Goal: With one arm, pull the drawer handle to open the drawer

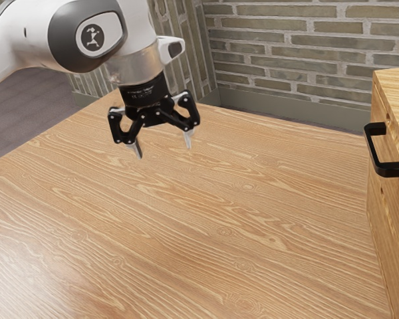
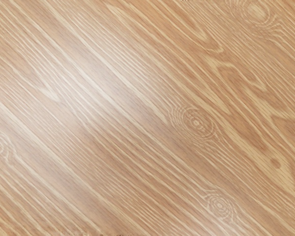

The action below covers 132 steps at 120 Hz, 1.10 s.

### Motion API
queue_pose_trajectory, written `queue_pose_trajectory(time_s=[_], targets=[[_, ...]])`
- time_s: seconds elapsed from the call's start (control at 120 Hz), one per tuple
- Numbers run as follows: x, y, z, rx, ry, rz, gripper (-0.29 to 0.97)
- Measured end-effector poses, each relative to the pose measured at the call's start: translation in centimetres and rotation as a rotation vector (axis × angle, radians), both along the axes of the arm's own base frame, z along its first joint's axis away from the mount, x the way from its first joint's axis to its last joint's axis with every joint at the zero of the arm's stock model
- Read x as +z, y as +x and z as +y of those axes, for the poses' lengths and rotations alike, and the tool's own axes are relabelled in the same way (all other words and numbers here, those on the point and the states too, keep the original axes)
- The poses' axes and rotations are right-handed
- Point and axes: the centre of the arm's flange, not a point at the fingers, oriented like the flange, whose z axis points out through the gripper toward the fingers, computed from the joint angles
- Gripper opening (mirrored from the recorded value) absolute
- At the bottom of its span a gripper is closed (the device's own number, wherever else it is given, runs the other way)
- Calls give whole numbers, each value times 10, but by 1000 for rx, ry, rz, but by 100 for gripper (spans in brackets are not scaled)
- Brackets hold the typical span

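A wooden drawer cabinet [image 1: 394, 199] stands at the exterior view's right edge, its front facing left. A black bar handle [image 1: 380, 149] sticks out from its upper front. The drawer front sits flush with the cabinet. My gripper [image 1: 163, 145] hangs above the table at the upper left, far to the left of the handle, pointing down. Its two fingers stand wide apart with nothing between them. The wrist view looks straight down on bare wood grain of the table [image 2: 147, 118].
The wooden table [image 1: 186, 226] stretches between my gripper and the cabinet. A brick wall [image 1: 299, 46] runs behind the table's far edge.
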Motion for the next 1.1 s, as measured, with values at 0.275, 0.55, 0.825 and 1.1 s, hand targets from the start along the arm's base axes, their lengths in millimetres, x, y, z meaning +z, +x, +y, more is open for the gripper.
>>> queue_pose_trajectory(time_s=[0.275,0.55,0.825,1.1], targets=[[1,-3,5,322,-24,8,68],[103,-20,-12,424,-115,-258,68],[61,51,-75,345,-439,-321,68],[36,58,-154,223,-678,-289,68]])
